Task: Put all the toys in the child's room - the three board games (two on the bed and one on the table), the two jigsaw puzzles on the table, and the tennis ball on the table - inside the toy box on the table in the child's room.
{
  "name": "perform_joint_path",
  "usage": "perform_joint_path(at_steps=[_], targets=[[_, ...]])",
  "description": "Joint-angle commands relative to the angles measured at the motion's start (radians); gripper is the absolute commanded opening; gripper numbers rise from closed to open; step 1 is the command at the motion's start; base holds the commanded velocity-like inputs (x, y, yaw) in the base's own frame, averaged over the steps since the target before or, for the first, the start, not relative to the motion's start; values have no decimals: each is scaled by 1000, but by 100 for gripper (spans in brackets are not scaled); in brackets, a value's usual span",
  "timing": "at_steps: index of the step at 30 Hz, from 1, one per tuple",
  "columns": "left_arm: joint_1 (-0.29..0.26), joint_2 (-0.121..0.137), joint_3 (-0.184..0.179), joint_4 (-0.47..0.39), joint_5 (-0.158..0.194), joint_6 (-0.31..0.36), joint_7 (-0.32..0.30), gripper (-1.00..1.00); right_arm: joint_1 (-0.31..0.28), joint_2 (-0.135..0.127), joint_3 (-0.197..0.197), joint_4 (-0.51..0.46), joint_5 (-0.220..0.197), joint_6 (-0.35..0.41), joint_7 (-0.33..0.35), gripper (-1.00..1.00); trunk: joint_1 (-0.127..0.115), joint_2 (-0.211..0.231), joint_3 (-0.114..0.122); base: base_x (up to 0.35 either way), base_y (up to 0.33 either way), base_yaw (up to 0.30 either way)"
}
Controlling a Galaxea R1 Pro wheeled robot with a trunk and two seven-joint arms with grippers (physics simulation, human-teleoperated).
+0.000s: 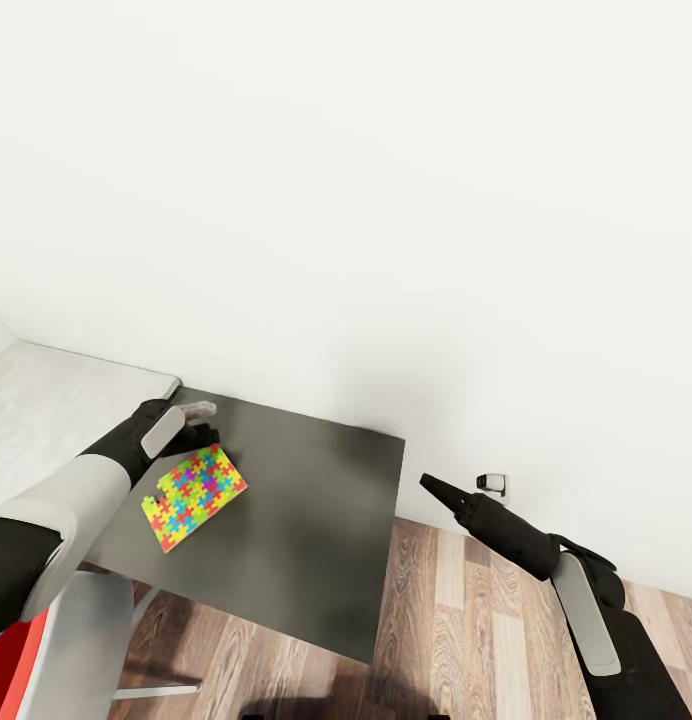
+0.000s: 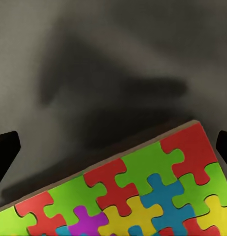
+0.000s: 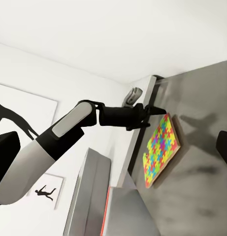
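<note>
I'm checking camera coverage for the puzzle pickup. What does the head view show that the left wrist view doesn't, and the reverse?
Head view alone: the left gripper beside the jigsaw puzzle on the dark grey cabinet, the table's pale end beside it, the wood floor, the wall outlet and the right gripper hanging over the floor.

Left wrist view alone: the puzzle's interlocking pieces close up, its brown edge, and the shadow cast on the cabinet top.

Shared: the puzzle and the dark cabinet top.
</note>
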Motion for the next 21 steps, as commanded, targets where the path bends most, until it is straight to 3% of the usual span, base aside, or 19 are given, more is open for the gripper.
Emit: perform_joint_path(at_steps=[1, 12, 21], targets=[[-1, 1, -7, -2, 10, 4, 9, 100, -1, 0, -1, 0, -3, 5, 1, 100, 1, -2, -1, 0, 0, 0], [-1, -3, -6, -2, 10, 14, 47, 100, -1, -1, -1, -1, -3, 5, 1, 100, 1, -2, -1, 0, 0, 0], [-1, -1, -6, -2, 12, 84, 49, 100, -1, -1, -1, -2, -3, 4, 1, 100, 1, -2, 3, 0, 0, -31]])
